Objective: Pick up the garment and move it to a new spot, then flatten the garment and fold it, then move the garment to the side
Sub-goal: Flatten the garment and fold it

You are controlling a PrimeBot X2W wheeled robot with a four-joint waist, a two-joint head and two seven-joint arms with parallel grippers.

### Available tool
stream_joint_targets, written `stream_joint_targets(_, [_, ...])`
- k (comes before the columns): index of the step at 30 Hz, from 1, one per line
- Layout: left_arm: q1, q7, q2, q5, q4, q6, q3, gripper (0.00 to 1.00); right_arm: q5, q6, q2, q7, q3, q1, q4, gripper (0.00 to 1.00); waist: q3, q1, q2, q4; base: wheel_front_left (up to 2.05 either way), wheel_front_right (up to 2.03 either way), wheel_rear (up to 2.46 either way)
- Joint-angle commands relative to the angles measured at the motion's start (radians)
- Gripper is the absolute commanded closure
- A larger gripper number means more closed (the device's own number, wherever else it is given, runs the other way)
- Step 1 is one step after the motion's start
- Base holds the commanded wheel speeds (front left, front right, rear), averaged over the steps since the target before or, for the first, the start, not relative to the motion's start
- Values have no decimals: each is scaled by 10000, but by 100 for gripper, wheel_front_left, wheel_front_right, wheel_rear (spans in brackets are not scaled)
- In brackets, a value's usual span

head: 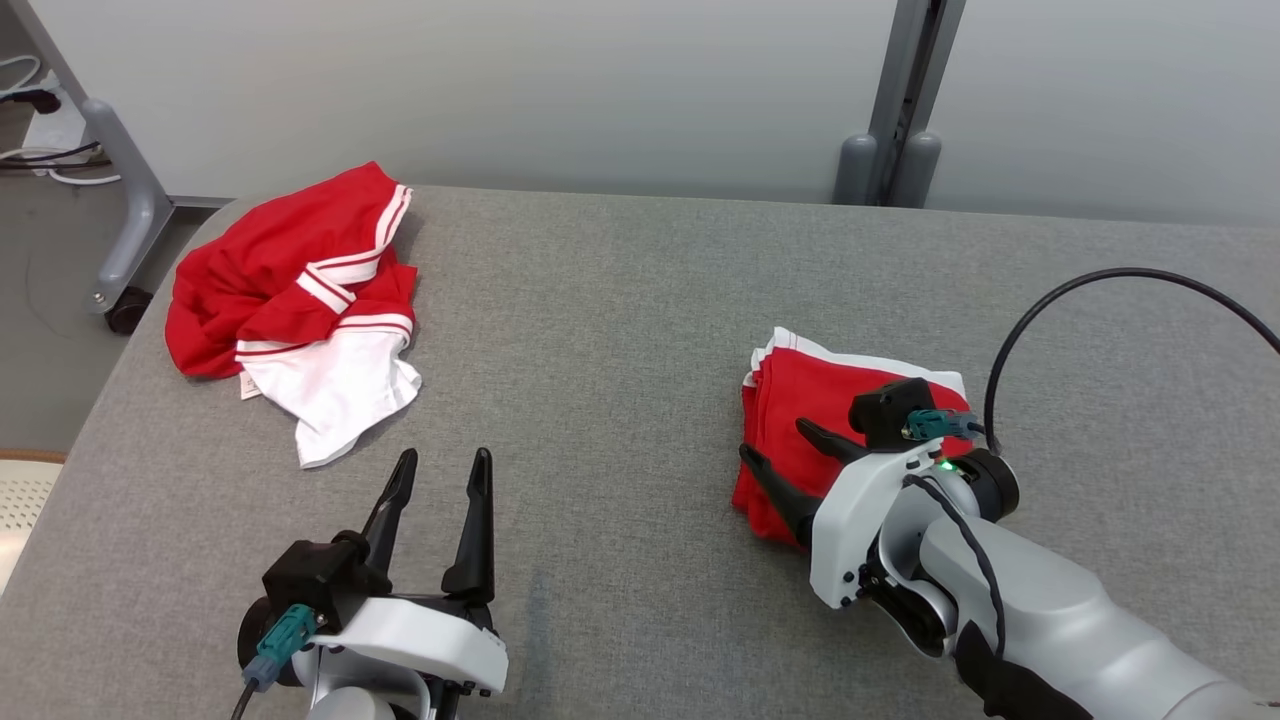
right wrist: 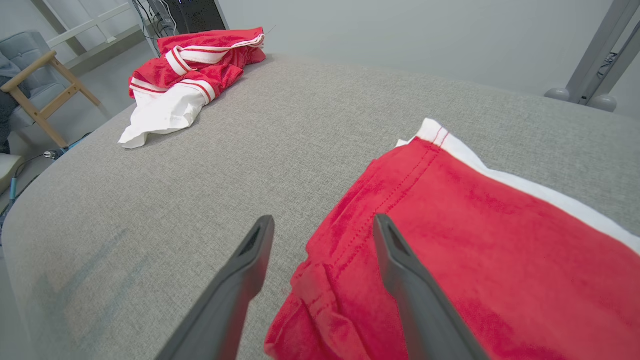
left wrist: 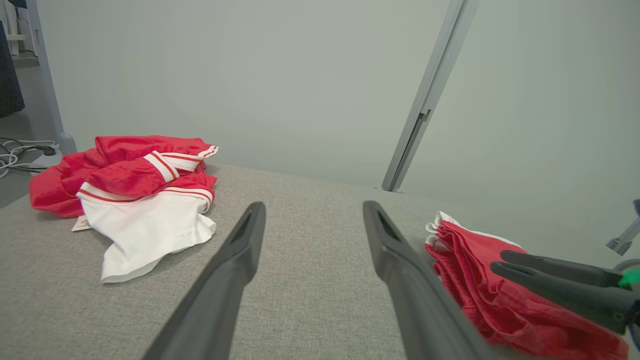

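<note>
While my left gripper [head: 445, 457] hangs with fingers apart over the grey counter [head: 620, 330], my right gripper [head: 772, 438] stands spread at the left edge of the folded red garment [head: 800, 385]; a crumpled red-and-white garment [head: 290, 300] lies far left.

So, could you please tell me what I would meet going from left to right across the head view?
Crumpled red-and-white garment → folded red garment → black cable.
</note>
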Motion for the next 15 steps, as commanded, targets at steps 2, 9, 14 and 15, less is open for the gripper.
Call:
stream_joint_targets(2, [-90, -18, 23, 66, 15, -25, 44, 0, -34, 2, -84, -209, 17, 89, -113, 0, -21, 0, 0, -53, 0, 0, 0])
stream_joint_targets(9, [14, -18, 12, 88, -15, -35, -17, 0, -31, 2, -462, -678, -728, 209, -481, 0, -64, 0, 0, -264, 0, 0, 0])
stream_joint_targets(14, [53, -18, 6, 89, -24, -42, -108, 0, -664, 2, -960, -721, -2472, 454, -739, 0, -40, 0, 0, -394, 0, 0, 0])
stream_joint_targets(15, [55, -18, 9, 87, -18, -41, -126, 0, -866, 2, -1042, -719, -2866, 600, -806, 0, -32, 0, 0, -411, 0, 0, 0])
